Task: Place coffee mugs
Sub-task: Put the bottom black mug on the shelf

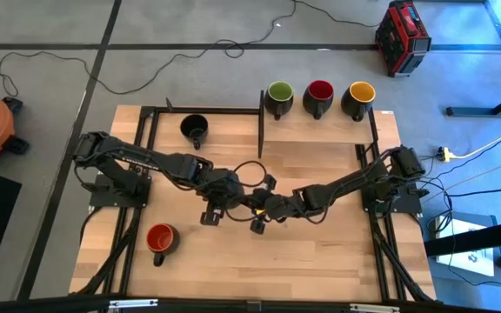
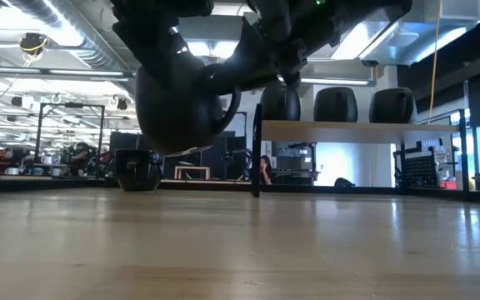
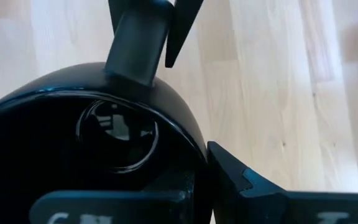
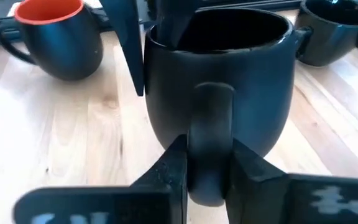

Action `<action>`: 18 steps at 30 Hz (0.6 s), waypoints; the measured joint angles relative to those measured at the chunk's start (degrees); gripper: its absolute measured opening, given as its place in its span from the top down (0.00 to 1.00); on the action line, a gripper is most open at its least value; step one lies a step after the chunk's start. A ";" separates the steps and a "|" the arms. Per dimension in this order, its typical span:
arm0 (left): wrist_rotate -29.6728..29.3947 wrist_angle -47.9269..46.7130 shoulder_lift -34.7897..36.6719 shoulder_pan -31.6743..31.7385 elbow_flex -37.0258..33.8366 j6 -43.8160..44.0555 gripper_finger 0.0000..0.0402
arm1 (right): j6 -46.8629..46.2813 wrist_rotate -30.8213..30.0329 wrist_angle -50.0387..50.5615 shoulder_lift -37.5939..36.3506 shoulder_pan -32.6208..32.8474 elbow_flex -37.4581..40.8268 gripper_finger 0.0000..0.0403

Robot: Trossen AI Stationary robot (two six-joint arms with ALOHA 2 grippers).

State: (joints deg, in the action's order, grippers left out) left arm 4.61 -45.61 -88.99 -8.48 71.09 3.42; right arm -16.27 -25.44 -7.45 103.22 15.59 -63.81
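Above the table (image 1: 320, 252), both grippers hold one black mug (image 4: 219, 81) — the left gripper (image 3: 185, 155) clamps its rim, the right gripper (image 4: 209, 163) pinches its handle — so an early release or opposite pull may drop it.

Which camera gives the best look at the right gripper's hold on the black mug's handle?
The right wrist view: the right gripper pinches the handle of the black mug. The high view hides it between arms, the low view shows the mug lifted, and the left wrist view shows its rim.
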 joint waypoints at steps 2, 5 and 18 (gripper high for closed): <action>-0.37 -0.02 0.00 -0.06 0.00 0.11 0.96 | 0.49 0.75 0.00 0.02 -0.19 0.00 0.89; -1.51 -0.04 0.00 -0.04 0.00 -0.63 0.94 | 0.02 0.41 0.14 0.02 -0.26 0.00 0.89; -8.36 -12.03 7.89 -0.10 6.81 0.68 0.66 | -4.55 -4.54 5.51 -5.39 1.67 0.16 0.89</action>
State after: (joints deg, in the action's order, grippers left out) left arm -3.75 -57.64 -81.10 -8.58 77.90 4.10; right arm -20.82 -29.99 -1.94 97.84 17.26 -63.65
